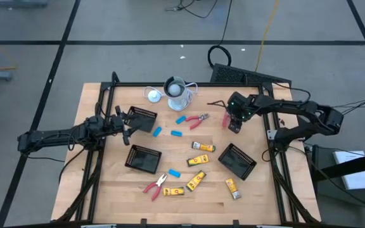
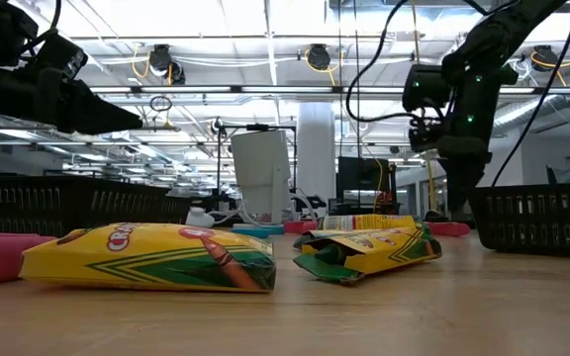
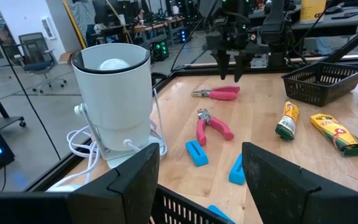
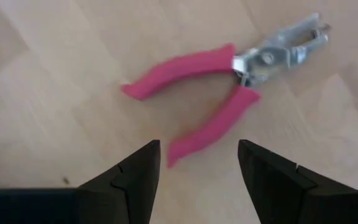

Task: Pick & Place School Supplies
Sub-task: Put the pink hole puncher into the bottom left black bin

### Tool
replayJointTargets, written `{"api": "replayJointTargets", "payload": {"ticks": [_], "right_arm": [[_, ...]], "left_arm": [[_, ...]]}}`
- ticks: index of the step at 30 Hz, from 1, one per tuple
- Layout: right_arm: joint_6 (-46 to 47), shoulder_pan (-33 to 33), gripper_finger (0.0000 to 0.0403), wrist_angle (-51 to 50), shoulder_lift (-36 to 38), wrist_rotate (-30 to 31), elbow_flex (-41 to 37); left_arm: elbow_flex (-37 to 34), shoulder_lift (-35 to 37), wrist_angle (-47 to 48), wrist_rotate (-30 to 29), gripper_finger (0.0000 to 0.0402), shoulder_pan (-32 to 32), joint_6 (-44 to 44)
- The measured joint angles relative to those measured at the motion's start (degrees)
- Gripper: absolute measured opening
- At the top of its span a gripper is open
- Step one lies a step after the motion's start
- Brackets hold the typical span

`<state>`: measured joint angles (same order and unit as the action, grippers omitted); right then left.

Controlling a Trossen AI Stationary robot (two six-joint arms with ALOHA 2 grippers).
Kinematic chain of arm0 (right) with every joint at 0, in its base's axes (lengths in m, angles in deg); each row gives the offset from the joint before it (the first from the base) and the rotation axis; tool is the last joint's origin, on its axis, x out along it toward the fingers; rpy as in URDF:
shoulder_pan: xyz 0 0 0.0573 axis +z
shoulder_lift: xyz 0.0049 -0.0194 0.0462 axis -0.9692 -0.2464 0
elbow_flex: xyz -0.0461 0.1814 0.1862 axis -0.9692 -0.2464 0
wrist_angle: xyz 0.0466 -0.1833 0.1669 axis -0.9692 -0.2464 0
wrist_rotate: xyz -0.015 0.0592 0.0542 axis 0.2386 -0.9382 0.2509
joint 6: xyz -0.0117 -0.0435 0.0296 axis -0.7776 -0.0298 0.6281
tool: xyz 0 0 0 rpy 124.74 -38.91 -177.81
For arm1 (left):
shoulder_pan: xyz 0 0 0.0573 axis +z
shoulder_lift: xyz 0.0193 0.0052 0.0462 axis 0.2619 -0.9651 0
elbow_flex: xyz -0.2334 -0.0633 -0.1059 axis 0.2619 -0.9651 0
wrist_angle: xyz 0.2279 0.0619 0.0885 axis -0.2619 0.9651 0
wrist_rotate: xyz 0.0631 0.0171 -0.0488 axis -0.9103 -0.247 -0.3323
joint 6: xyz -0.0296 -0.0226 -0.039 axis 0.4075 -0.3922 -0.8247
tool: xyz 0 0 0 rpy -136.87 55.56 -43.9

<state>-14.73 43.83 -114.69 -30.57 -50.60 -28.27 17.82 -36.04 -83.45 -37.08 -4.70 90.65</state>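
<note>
Finger-sized supplies lie scattered on the wooden table: light-blue blocks [image 1: 177, 134], yellow crayon boxes [image 1: 203, 147] and red-handled pliers [image 1: 197, 120]. My right gripper [image 1: 233, 121] points down, open, above another red-handled plier [image 4: 210, 81] that lies flat on the table. Its fingers [image 4: 135, 174] stand just short of the handle ends, apart from them. My left gripper [image 1: 128, 125] is open at the table's left, by the far-left black mesh basket [image 1: 143, 118]. That basket's rim [image 3: 185, 208] shows between its fingers.
Two more mesh baskets sit at centre-left [image 1: 143, 158] and right [image 1: 237, 161]. A white-grey cup with a cable [image 1: 177, 90] stands near the far edge. More pliers [image 1: 155, 185], crayon boxes [image 1: 196, 182] and a blue block [image 1: 173, 172] lie near the near edge.
</note>
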Motion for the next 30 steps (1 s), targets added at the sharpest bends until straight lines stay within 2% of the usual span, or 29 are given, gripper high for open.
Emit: {"api": "replayJointTargets", "payload": {"ticks": [9, 15, 20, 24, 29, 30], "right_arm": [[-0.4, -0.8, 0.0210, 2.7, -4.5, 0.9, 0.0], [-0.4, -0.6, 0.0210, 5.7, -9.8, -1.7, 0.0], [-0.3, 0.9, 0.0200, 7.3, -11.8, -1.1, 0.1], [-0.5, 2.6, 0.0151, 8.0, -11.0, -0.9, 0.1], [-3.1, 4.2, 0.0037, 8.1, -11.0, -1.5, 0.1], [-3.6, 4.5, 0.0030, 8.2, -11.0, -1.5, 0.1]], "left_arm": [[0.0, 0.0, 0.3, 0.0, 0.0232, 0.0, 0.0], [0.0, 0.0, 0.4, 0.0, 0.0232, 0.0, -0.1], [0.0, 0.0, 0.7, 0.0, 0.0232, 0.0, -0.2], [0.0, 0.0, 0.8, 0.0, 0.0232, 0.0, -0.2], [0.0, 0.0, 0.8, 0.0, 0.0232, 0.0, -0.1], [0.0, 0.0, 0.8, 0.0, 0.0232, 0.0, -0.1]]}}
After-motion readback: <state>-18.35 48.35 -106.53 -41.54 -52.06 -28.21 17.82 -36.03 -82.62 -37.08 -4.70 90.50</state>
